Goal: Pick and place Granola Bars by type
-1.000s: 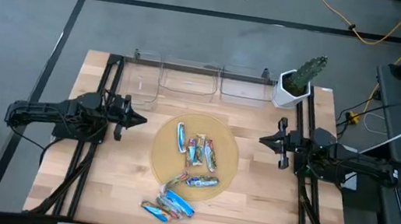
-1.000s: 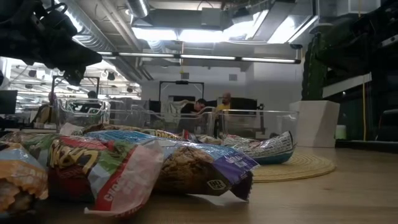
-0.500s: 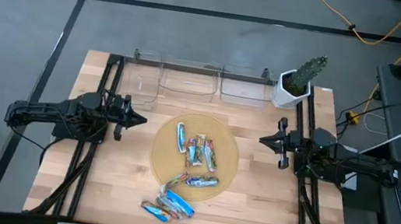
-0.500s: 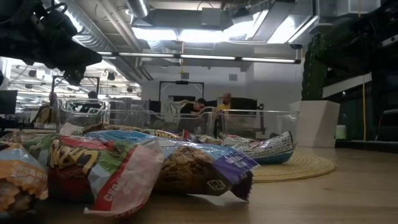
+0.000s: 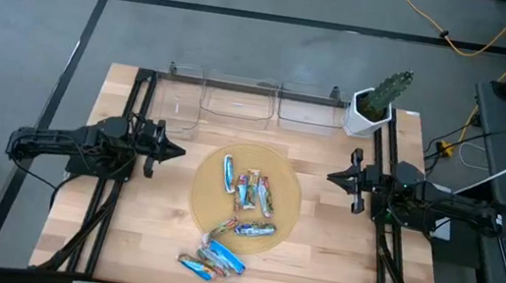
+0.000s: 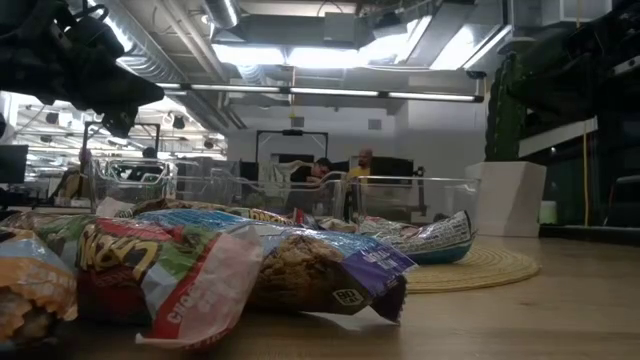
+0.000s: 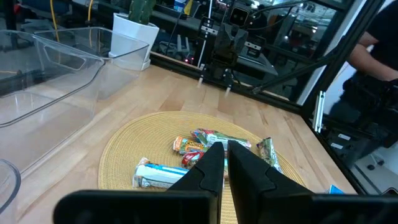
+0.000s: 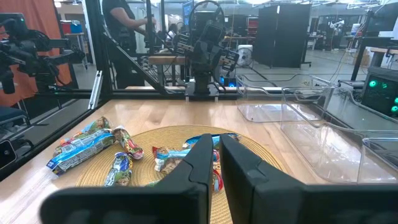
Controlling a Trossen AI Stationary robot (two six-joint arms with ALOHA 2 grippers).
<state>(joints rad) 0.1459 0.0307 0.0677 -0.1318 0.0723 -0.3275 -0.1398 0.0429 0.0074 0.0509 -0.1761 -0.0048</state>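
Note:
Several granola bars (image 5: 248, 192) in blue and multicoloured wrappers lie flat on a round tan mat (image 5: 282, 180) at the table's middle. A few more (image 5: 213, 259) lie on the wood past the mat's near edge, large in the low view (image 6: 200, 270). My left gripper (image 5: 177, 152) hovers shut at the mat's left, pointing level toward it. My right gripper (image 5: 332, 178) hovers shut at the mat's right, facing the left one. Both are clear of the bars, which show beyond the fingers in the left wrist view (image 7: 199, 144) and the right wrist view (image 8: 84, 146).
Clear plastic bins (image 5: 238, 105) (image 5: 309, 110) stand in a row along the table's far edge, with a potted plant in a white pot (image 5: 374, 104) at the far right corner. Bare wood lies to either side of the mat. People show in the room beyond the table.

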